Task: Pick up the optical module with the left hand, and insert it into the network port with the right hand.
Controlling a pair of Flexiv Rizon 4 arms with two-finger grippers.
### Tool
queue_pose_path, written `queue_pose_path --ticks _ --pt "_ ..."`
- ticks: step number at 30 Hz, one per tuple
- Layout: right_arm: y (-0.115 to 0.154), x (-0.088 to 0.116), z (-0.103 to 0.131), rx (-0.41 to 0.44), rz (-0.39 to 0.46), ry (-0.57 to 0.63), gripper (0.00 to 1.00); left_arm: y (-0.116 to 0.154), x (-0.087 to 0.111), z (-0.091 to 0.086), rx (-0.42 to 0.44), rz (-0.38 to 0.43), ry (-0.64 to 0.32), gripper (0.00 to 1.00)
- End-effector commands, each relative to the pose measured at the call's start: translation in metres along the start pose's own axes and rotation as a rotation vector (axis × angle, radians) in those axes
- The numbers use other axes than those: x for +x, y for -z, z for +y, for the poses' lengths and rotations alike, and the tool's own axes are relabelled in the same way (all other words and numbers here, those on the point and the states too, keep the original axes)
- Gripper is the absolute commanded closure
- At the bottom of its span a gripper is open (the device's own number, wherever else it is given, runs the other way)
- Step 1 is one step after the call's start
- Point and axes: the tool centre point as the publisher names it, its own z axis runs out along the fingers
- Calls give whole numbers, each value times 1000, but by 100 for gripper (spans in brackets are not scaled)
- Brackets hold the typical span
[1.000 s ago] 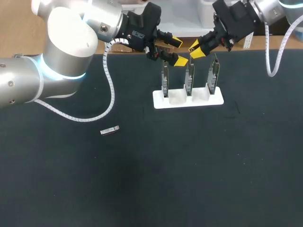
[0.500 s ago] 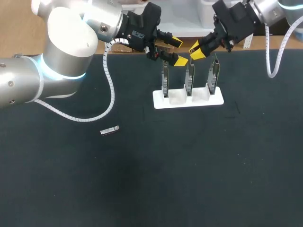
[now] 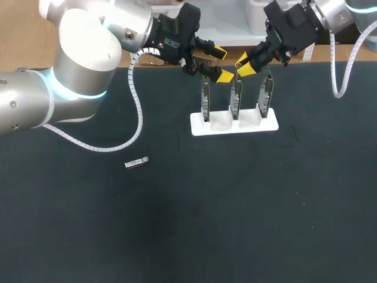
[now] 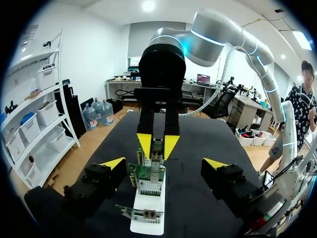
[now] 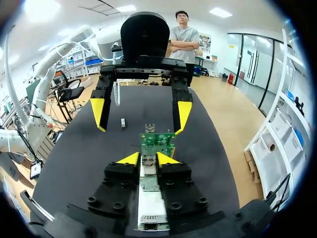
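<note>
The optical module [image 3: 136,163], a small silver bar, lies loose on the black table [image 3: 188,224], left of and nearer than the stand; the right wrist view shows the module [image 5: 123,123] far ahead. Three green network cards stand upright in a white stand [image 3: 234,125]. My right gripper [image 3: 243,63] hangs over the top end of the middle card [image 3: 235,97], its fingers slightly apart on either side of the card's metal port [image 5: 148,168]. My left gripper [image 3: 221,64] hovers wide open and empty over the left card [image 3: 205,100], facing the right gripper [image 4: 157,144].
The white stand [image 4: 146,220] sits near the table's far edge. My left arm's white cable [image 3: 136,112] loops down to the table left of the stand. Open black table surface stretches in front of the stand and around the module.
My right gripper's fingers have parted slightly at the middle card's top. The left arm and the module on the table have stayed still.
</note>
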Motion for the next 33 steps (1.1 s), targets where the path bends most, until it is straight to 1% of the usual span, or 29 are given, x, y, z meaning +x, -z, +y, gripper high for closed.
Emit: queue_pose_path --ticks 1,13,22,33 --pt "1 0 3 9 1 1 0 -1 -2 2 4 8 3 0" --pt "10 -3 1 30 -19 -14 0 -1 -2 2 4 8 3 0" --pt "25 2 -1 50 -25 -20 0 -1 -2 2 4 8 3 0" --pt "31 4 0 73 -35 -28 0 -1 -2 2 4 8 3 0"
